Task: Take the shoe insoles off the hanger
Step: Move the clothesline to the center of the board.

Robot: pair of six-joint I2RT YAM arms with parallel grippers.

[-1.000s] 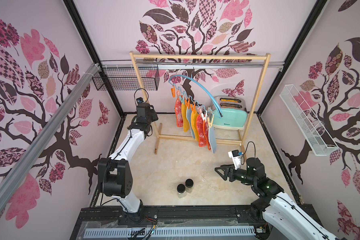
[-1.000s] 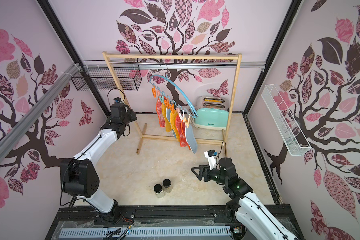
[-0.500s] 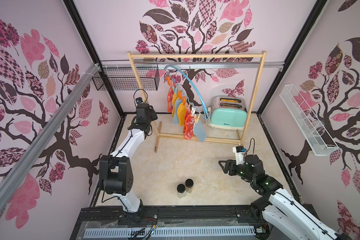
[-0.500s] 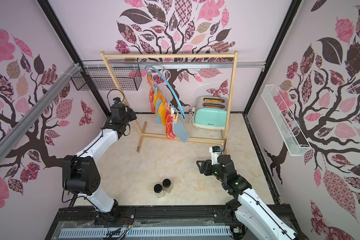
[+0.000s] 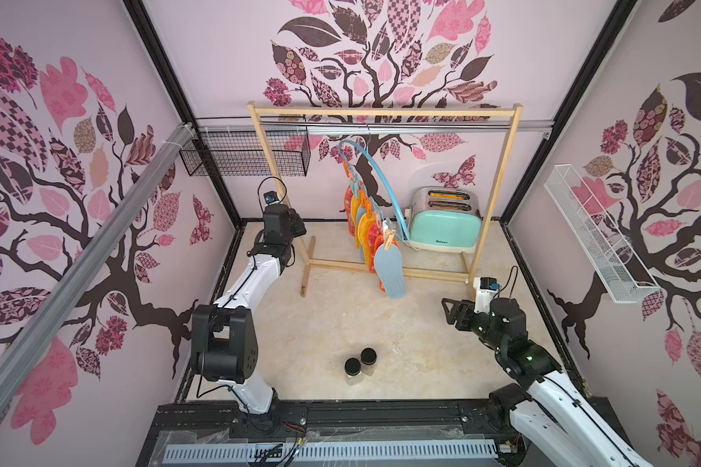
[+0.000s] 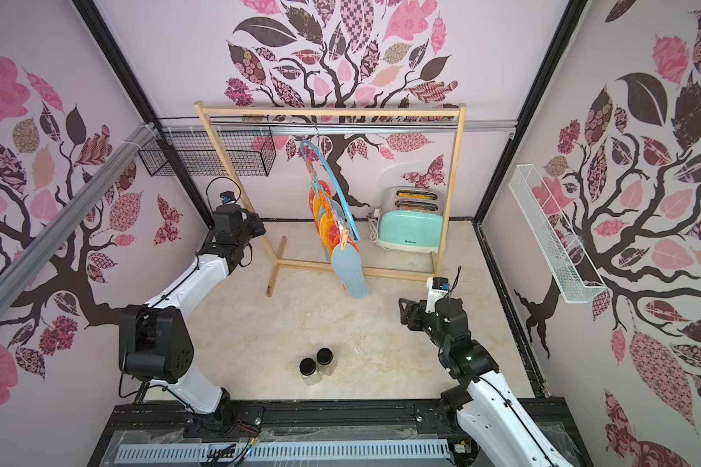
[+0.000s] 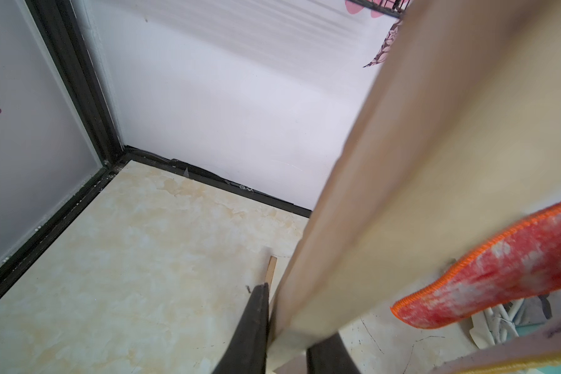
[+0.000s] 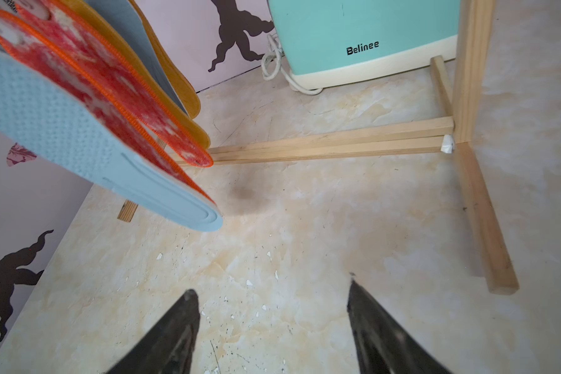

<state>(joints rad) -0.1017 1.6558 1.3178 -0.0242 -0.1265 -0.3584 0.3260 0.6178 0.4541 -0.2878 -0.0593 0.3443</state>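
In both top views the shoe insoles [image 5: 390,271], flat foot-shaped pads in mustard, mottled red and grey-blue, hang pegged in a row from the light blue curved plastic hanger [image 5: 384,178] on the tall wooden frame [image 5: 381,110]. We judge them light, thin and floppy, best pinched at the free lower tip and tugged from the peg.

In the left wrist view the left claw [image 7: 297,320] is clamped on the frame's upright.

In the right wrist view the right claw [image 8: 271,288] gapes empty above the pale marbled surface [image 8: 305,226], near the front grey-blue insole [image 8: 78,136].

"Belinee" on mint toaster [image 8: 363,29]
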